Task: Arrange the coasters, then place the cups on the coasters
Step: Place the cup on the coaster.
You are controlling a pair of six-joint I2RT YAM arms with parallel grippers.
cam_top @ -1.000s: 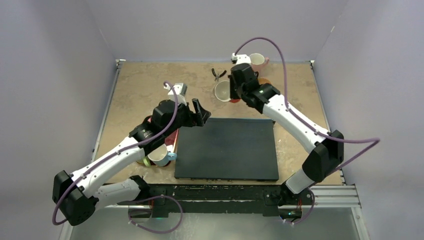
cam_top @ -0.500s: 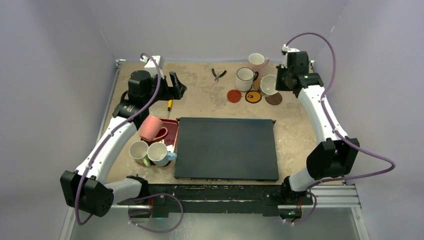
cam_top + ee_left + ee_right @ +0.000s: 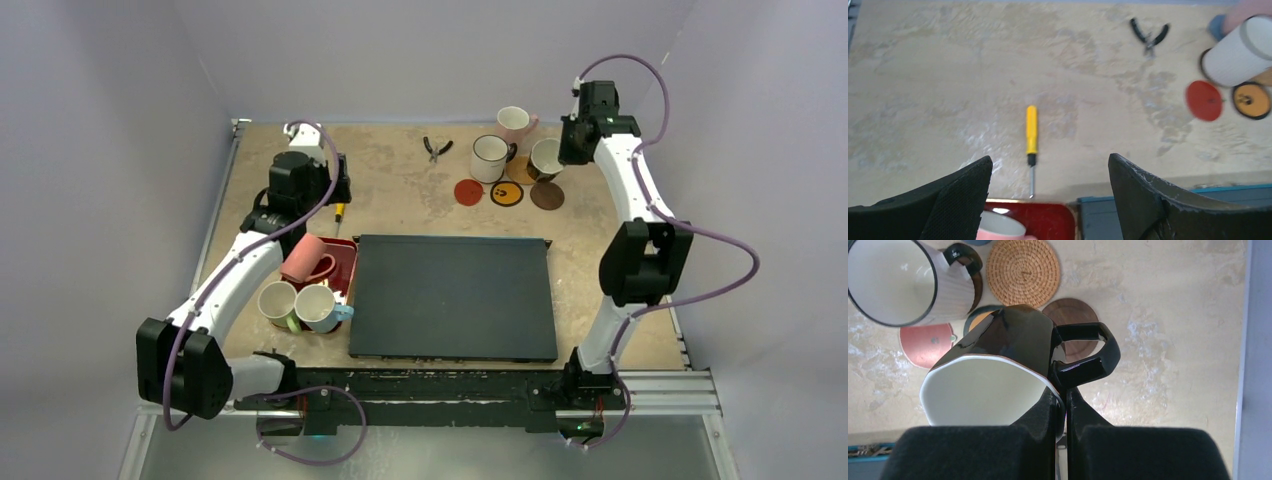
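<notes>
My right gripper (image 3: 1064,396) is shut on the rim of the black cup (image 3: 1003,365) next to its handle, and the cup hangs tilted over the coasters at the back right (image 3: 546,158). Below it lie the dark brown coaster (image 3: 1071,314), the woven tan coaster (image 3: 1023,271), the red coaster (image 3: 928,346) and the yellow coaster (image 3: 506,193). The white cup with black handle (image 3: 489,157) and the pale pink cup (image 3: 515,122) stand beside them. My left gripper (image 3: 1049,160) is open and empty at the back left, beyond a salmon pink cup (image 3: 306,258). A green cup (image 3: 277,302) and a light blue cup (image 3: 317,308) stand near.
A red tray (image 3: 343,268) holds the salmon cup on its side. The large black mat (image 3: 455,297) fills the middle front. A yellow screwdriver (image 3: 1031,131) lies just beyond the tray. Black pliers (image 3: 436,148) lie at the back centre. Walls close in on three sides.
My right arm carried the black cup from the back centre to the back right. My left arm swung from the mat's corner to the back left, still open.
</notes>
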